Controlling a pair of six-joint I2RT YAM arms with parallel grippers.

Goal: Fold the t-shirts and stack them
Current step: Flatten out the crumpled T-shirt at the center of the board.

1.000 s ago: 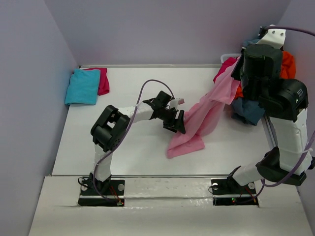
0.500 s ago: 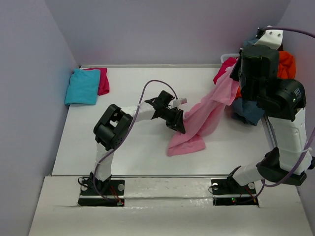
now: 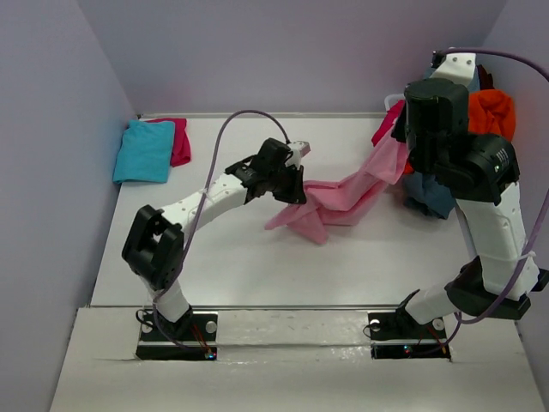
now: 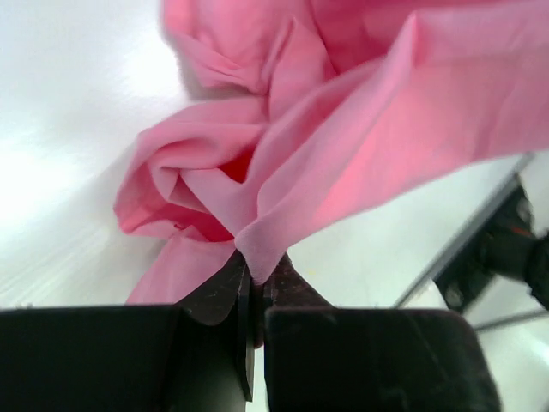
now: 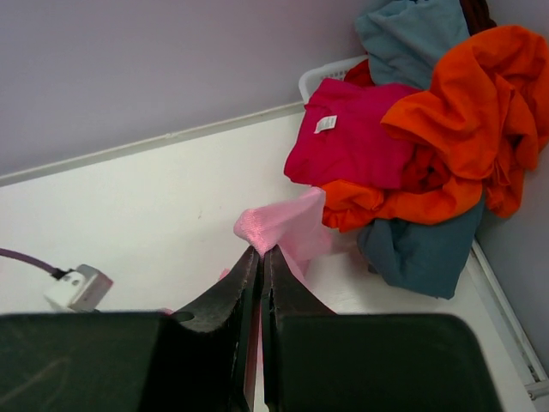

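Pink t-shirt (image 3: 343, 194) slung above table, pinched by left claw (image 4: 255, 268), right claw (image 5: 260, 254) (both clamped)

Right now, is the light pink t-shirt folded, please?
Not folded: the light pink t-shirt is crumpled, strung between the left gripper and the right gripper, both shut on it.

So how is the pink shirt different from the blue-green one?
The pink shirt is crumpled, stretched between the left gripper and right gripper; the turquoise shirt lies folded, untouched. Pink is out in the middle; turquoise is in the far left corner. Both are plain cloth.
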